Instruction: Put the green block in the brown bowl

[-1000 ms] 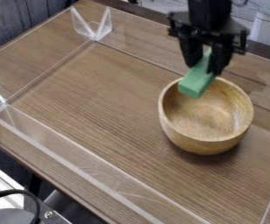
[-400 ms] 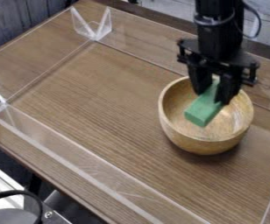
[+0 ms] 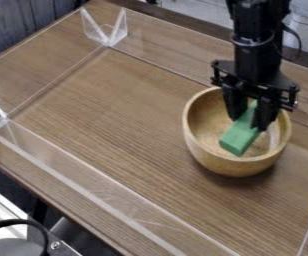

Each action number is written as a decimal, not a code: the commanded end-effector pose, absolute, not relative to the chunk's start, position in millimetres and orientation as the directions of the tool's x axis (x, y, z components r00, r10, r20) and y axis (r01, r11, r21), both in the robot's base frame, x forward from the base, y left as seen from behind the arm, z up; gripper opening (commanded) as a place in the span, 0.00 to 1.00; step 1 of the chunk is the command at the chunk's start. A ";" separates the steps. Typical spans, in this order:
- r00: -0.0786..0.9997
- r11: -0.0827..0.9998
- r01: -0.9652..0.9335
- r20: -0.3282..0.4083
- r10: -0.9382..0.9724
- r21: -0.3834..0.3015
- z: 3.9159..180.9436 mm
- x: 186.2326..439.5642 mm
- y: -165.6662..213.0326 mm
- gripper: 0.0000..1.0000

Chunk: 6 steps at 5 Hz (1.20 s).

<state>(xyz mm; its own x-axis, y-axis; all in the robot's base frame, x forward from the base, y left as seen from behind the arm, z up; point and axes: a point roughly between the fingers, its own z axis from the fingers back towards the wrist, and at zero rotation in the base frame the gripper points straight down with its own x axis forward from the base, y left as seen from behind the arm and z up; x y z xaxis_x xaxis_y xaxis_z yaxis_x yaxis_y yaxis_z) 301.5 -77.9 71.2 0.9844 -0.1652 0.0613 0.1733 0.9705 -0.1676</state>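
Camera view: on the wooden surface (image 3: 103, 120) sits the brown bowl (image 3: 213, 158), round, thick-walled, pale grained wood. Inside its hollow hangs the green block (image 3: 240, 139), a small bright bar, tilted, pinched by the black claw (image 3: 249, 118). Compared with a second ago, block and claw are lower, now within the bowl rather than above its rim.

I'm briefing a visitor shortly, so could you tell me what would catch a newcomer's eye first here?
The bright green block stands out most, held between the black fingers of the gripper and lowered inside the brown bowl at the right of the wooden table. The dark arm rises straight above the bowl. Clear low walls edge the table.
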 end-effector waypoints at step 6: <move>0.989 0.974 0.146 0.054 -0.139 -0.174 82.2 305.6 -59.5 1.00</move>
<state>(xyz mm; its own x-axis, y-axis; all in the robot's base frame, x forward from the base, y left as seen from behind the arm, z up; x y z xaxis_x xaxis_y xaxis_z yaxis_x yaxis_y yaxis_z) 298.4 -61.5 63.4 0.9891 -0.1468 -0.0124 0.1424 0.9741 -0.1757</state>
